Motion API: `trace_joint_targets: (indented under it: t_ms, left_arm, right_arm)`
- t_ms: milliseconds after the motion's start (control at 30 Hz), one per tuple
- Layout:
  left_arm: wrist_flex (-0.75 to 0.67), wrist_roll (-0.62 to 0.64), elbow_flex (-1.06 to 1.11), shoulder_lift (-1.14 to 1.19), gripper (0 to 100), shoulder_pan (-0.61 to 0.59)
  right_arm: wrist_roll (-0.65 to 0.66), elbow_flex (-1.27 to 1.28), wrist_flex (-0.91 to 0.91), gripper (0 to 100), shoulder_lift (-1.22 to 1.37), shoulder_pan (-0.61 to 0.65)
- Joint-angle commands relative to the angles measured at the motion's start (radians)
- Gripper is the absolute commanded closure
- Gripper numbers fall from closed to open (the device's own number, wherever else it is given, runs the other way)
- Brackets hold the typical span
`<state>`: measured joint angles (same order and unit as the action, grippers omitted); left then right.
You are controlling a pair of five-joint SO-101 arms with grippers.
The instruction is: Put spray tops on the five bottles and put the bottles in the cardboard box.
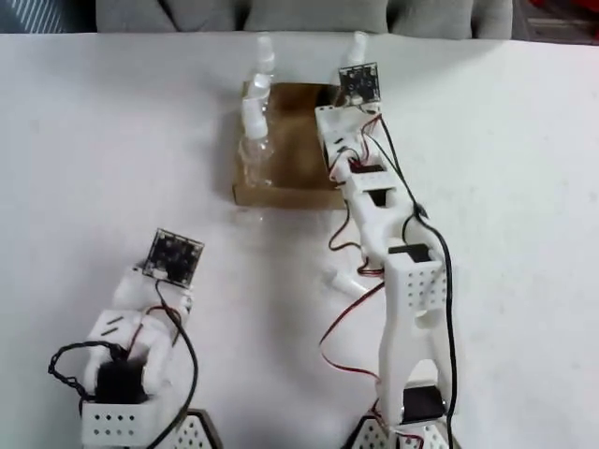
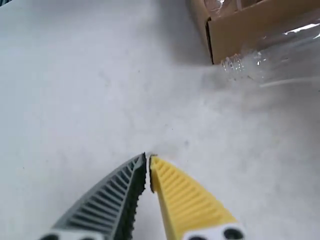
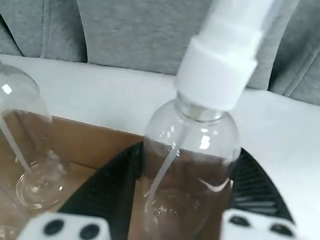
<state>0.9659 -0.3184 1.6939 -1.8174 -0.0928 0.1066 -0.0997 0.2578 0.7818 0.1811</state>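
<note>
My right gripper (image 3: 186, 181) is shut on a clear bottle (image 3: 192, 145) with a white spray top (image 3: 220, 65), held upright over the far right side of the cardboard box (image 1: 290, 150). The same bottle (image 1: 358, 47) pokes out beyond the right arm's wrist in the high view. Three more capped bottles (image 1: 255, 117) stand along the box's left side, one of them (image 3: 27, 150) beside the held one. My left gripper (image 2: 148, 159), with grey and yellow fingers, is shut on nothing just above the white table, short of the box corner (image 2: 235, 30). Clear plastic (image 2: 280, 57) lies against that corner.
A small white part (image 1: 344, 281) lies on the table beside the right arm's middle link. The left arm (image 1: 140, 318) is folded back at the near left. Grey cushions (image 3: 125, 35) run behind the table's far edge. White table (image 1: 112, 140) spreads left of the box.
</note>
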Motion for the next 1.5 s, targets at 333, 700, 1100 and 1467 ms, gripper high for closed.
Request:
trace_joint_targets:
  t_ms: [333, 700, 1100, 1467]
  left_arm:
    - [-0.003, -0.009, -0.002, -0.001, 98, 0.013]
    - [-0.003, -0.009, -0.002, -0.001, 98, 0.013]
    - [-0.032, -0.009, -0.002, -0.001, 98, 0.012]
    - [-0.048, -0.009, -0.002, -0.001, 98, 0.013]
  right_arm:
    - [0.006, -0.003, -0.002, 61.8, -0.016, 0.033]
    - [0.005, 0.094, -0.002, 61.6, -0.137, 0.036]
    - [0.003, 0.229, -0.002, 61.6, -0.300, 0.036]
    - [0.003, 0.614, -0.002, 61.7, -0.687, 0.042]
